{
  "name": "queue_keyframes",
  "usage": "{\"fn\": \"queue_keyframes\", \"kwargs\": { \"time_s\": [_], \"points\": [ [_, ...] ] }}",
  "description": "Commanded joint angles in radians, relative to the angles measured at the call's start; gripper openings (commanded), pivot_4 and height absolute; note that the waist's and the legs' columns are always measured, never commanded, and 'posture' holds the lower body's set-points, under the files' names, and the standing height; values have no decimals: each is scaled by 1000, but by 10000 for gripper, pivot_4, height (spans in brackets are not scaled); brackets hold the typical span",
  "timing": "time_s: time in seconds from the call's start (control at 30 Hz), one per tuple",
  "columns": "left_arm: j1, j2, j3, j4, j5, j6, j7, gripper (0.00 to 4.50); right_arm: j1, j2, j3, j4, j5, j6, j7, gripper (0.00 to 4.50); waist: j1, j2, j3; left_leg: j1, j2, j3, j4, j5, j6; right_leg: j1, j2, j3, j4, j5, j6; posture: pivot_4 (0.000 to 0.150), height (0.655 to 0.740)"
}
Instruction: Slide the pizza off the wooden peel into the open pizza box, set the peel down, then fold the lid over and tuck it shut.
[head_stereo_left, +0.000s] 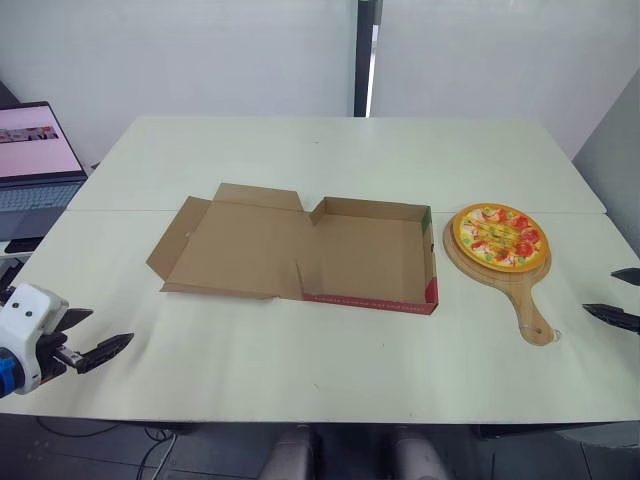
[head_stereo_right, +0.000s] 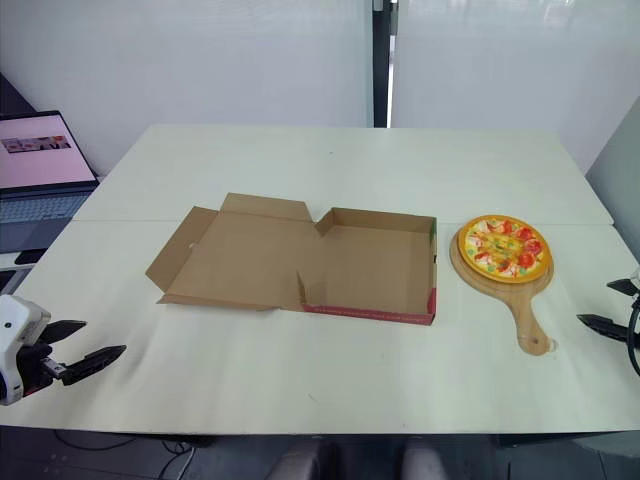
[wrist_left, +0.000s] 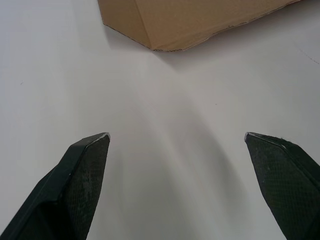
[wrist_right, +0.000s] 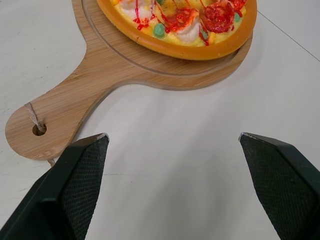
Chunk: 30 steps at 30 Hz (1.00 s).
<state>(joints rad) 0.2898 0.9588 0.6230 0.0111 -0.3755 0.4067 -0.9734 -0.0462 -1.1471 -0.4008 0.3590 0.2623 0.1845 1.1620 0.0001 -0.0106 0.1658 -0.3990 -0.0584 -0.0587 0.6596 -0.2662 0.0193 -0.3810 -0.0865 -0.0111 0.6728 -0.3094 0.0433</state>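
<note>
Peel (head_stereo_left: 520, 295) carrying pizza (head_stereo_left: 499, 236), right of the open box (head_stereo_left: 370, 262): long axis runs near-to-far, handle toward the robot. Left gripper (head_stereo_left: 110, 326) and right gripper (head_stereo_left: 600, 290) spread wide, empty.

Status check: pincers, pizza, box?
Both open, empty: left pincer near lid, right pincer facing peel handle. On peel: pizza, beside open box. Nothing in the way.
</note>
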Motion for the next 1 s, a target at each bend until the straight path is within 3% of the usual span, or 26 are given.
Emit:
{"fn": "queue_keyframes", "kwargs": {
  "time_s": [0.03,0.3,0.63,1.0],
  "points": [
    [6,5,28,-26,-27,17,-25,44958,-14,-4,-14,-5,9,-4,-2,44787,0,0,0,0,0,0,0,0,0,0,0,0,0,0,0,1500,7281],
    [-13,23,66,-8,-116,88,-95,44958,-48,14,-24,20,16,-26,-13,44787,-1,0,0,0,0,0,0,0,0,0,0,0,0,0,0,1500,7281],
    [-14,25,77,1,-131,110,-133,44958,-47,19,-31,20,22,-13,-22,44787,-1,1,0,0,0,0,0,0,0,0,0,0,1,0,0,1500,7281],
    [-33,34,68,-95,-193,169,-171,44958,-6,20,-65,0,28,-15,-26,44787,-1,1,0,0,0,0,0,0,0,0,0,0,1,0,0,1500,7281]
  ]
}}
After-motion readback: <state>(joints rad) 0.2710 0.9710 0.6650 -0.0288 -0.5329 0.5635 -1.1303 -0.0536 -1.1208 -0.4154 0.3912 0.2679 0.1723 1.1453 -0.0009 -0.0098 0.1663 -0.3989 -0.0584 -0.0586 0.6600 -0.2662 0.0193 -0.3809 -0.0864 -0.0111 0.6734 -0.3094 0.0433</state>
